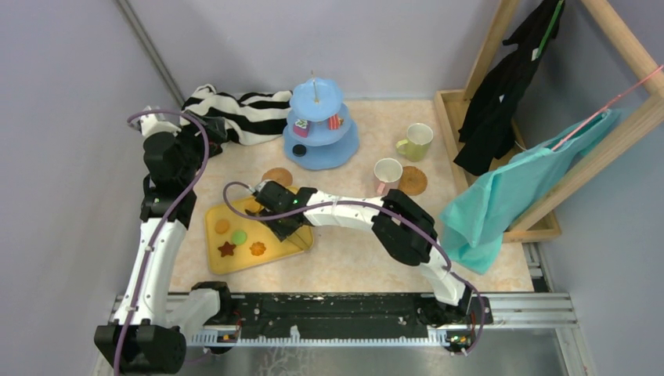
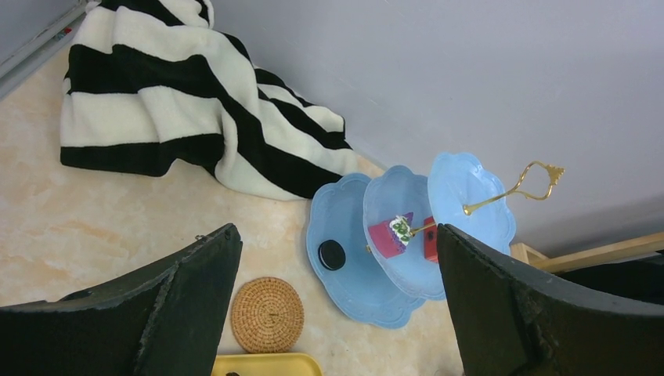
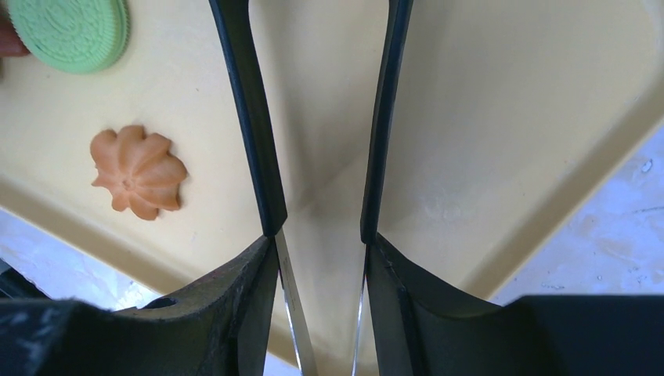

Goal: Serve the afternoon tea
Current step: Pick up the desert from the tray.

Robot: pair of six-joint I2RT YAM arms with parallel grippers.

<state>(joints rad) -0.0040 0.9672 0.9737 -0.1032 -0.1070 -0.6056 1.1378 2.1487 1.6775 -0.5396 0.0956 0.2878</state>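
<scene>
My right gripper (image 1: 280,223) (image 3: 319,239) is shut on a pair of metal tongs (image 3: 291,313). Their black tips (image 3: 250,117) stand apart over the yellow tray (image 1: 215,262) with nothing between them. An orange flower cookie (image 3: 137,171) and a green cookie (image 3: 70,31) lie on the tray to the left. The light-blue stand (image 1: 321,149) carries two cake slices (image 2: 391,233) and a black cookie (image 2: 332,254). My left gripper (image 2: 337,231) hangs open above the back left. The pink-handled cup (image 1: 387,174) stands beside a coaster (image 1: 413,180), and the yellow-green cup (image 1: 415,141) behind it. Another coaster (image 1: 276,177) lies near the tray.
A black-and-white striped cloth (image 1: 243,113) is heaped at the back left against the wall. At the right stands a wooden rack (image 1: 540,227) with a black garment (image 1: 501,86) and a teal cloth (image 1: 509,196) hanging over the table's edge.
</scene>
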